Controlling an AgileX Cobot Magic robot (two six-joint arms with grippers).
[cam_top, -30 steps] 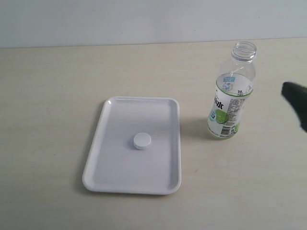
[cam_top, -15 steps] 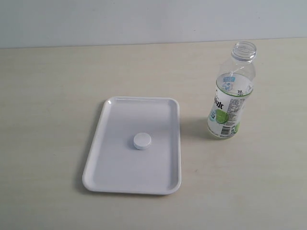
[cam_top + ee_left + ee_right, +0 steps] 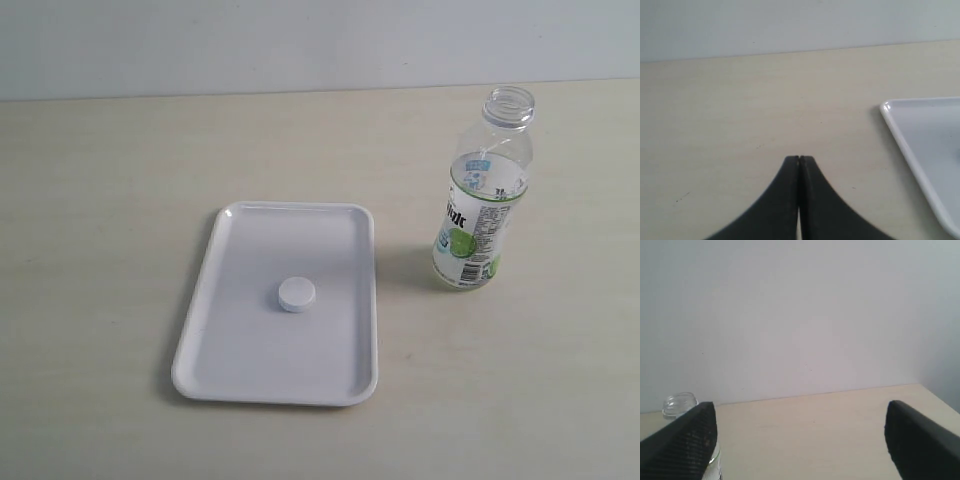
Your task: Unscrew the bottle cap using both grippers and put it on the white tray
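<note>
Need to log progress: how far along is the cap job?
Done: the small round white ribbed cap lies on the flat white rectangular tray; the clear plastic bottle stands upright, neck open. In hand: nothing; left tool shut, right tool open, both empty. Left: nothing visible.

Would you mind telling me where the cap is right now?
In the exterior view the cap lies near the middle of the tray, left of the uncapped bottle standing on the table.

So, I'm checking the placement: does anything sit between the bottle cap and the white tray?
Nothing visible does. The bottle cap lies directly on the white tray, near its middle; the bottle stands apart from the tray, uncapped.
</note>
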